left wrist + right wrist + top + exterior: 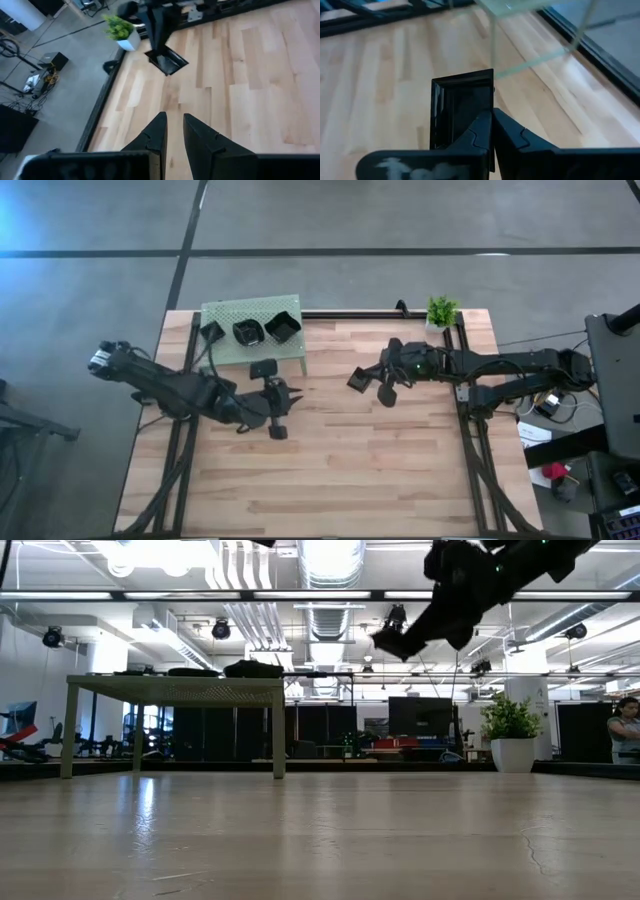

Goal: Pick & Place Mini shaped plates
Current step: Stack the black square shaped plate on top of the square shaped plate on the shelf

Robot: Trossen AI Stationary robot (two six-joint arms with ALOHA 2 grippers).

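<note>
Three mini plates (248, 331) sit on the green perforated platform (228, 315) at table's far-left corner; the right one is square. A 4th, square plate (357, 379) is up off the table (400, 470), mid-table toward far edge, pinched at its rim by right claw (492, 122), fingers pressed together on it. Left claw (172, 131) hovers nr platform's front edge, fingers a bit apart, holding nothing. Small potted plant (441, 311) stands at far-right corner. Person at right in the room behind.
</note>
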